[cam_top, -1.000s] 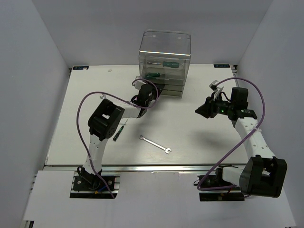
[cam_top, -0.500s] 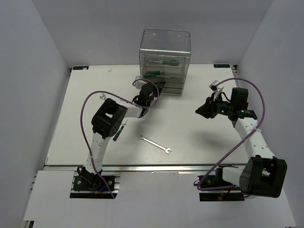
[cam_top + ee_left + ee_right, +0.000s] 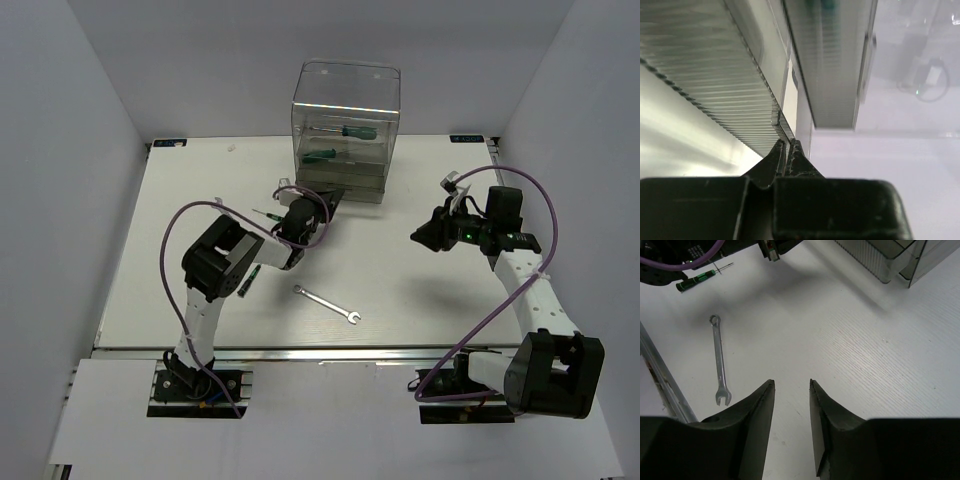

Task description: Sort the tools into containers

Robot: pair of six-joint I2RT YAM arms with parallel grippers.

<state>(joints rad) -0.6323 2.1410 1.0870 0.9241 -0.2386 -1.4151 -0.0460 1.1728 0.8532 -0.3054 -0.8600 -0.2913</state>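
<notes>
White walls are enclosing a pale table (image 3: 420,300). The left gripper (image 3: 788,149), jaws pressed together, is touching a ribbed drawer (image 3: 715,65) corner at six o'clock of the clear box (image 3: 345,85); only its wrist view is showing this. The right gripper (image 3: 791,384) is hovering with jaws parted, holding nothing. A wrench (image 3: 326,304) is lying mid-table, a screwdriver (image 3: 248,281) at its nine o'clock.
</notes>
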